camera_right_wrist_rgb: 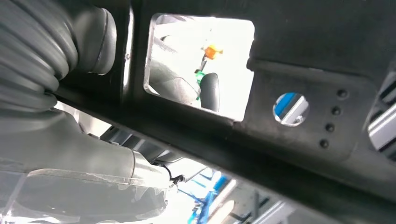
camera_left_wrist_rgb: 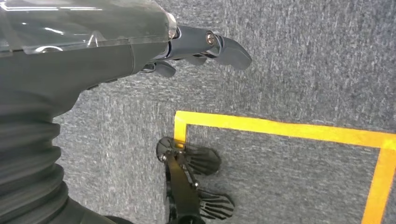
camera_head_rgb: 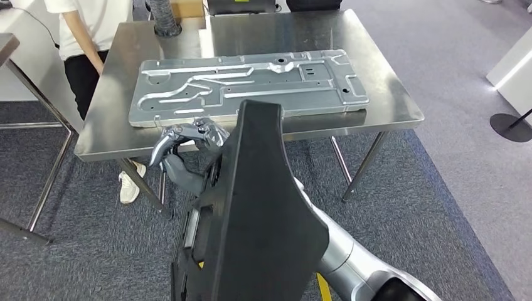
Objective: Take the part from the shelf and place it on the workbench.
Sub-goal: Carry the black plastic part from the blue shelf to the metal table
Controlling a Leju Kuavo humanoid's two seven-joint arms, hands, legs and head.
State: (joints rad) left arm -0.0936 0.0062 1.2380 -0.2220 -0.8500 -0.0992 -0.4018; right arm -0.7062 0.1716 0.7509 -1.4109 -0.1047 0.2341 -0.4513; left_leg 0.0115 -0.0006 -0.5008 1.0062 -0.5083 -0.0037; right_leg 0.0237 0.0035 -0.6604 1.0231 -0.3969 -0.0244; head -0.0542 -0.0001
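Note:
A large black flat part (camera_head_rgb: 257, 207) with cut-outs stands on edge in front of me, its top reaching the near edge of the steel workbench (camera_head_rgb: 389, 94). My right hand (camera_head_rgb: 188, 147) grips the part's left edge, and its silver arm passes behind the part from the lower right. The right wrist view shows the part's dark face (camera_right_wrist_rgb: 303, 56) close up, with a square opening and round holes, beside my right hand (camera_right_wrist_rgb: 84, 158). My left hand (camera_left_wrist_rgb: 196, 49) hangs over the grey carpet, fingers stretched out and holding nothing.
A silvery machined metal plate (camera_head_rgb: 251, 84) covers the middle of the workbench. A person (camera_head_rgb: 88, 37) stands at its far left corner, beside another table (camera_head_rgb: 6, 44). A post base (camera_head_rgb: 509, 125) sits on the right. Yellow tape (camera_left_wrist_rgb: 280, 127) marks the carpet.

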